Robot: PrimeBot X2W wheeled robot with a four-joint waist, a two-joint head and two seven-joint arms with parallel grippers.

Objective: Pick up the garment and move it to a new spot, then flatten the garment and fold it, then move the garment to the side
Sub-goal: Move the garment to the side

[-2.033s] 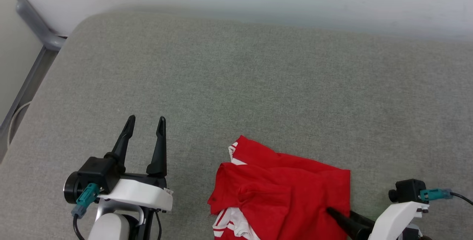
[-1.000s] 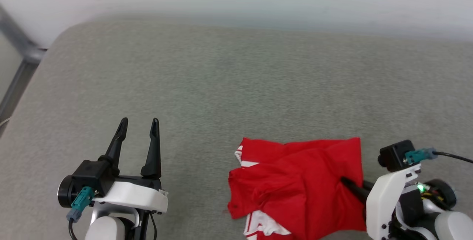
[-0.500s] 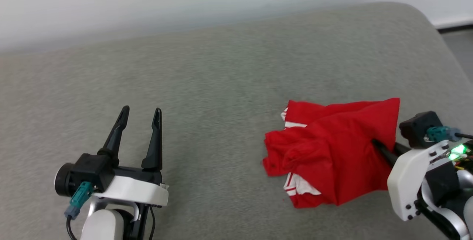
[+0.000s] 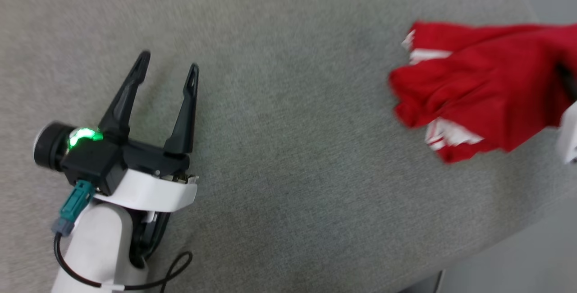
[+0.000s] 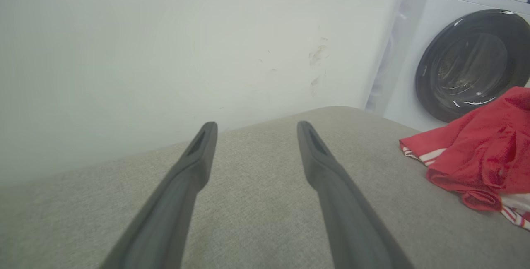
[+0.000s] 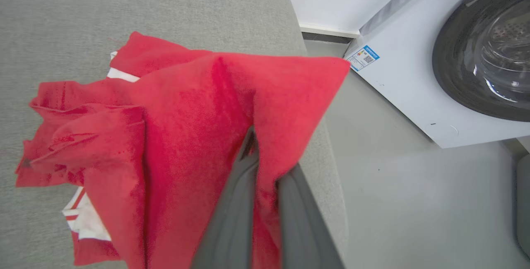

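Red shirt pinched in right gripper, bunched, carried since a moment ago toward right end of grey cushion. Left gripper held wide, empty. Relocation judged under way; flattening not begun.

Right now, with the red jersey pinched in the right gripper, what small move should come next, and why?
Probably lower the red jersey inward onto the grey padded surface before releasing. The right gripper is shut on a fold near the surface's right edge, with floor beyond, so cloth released here might slide off.
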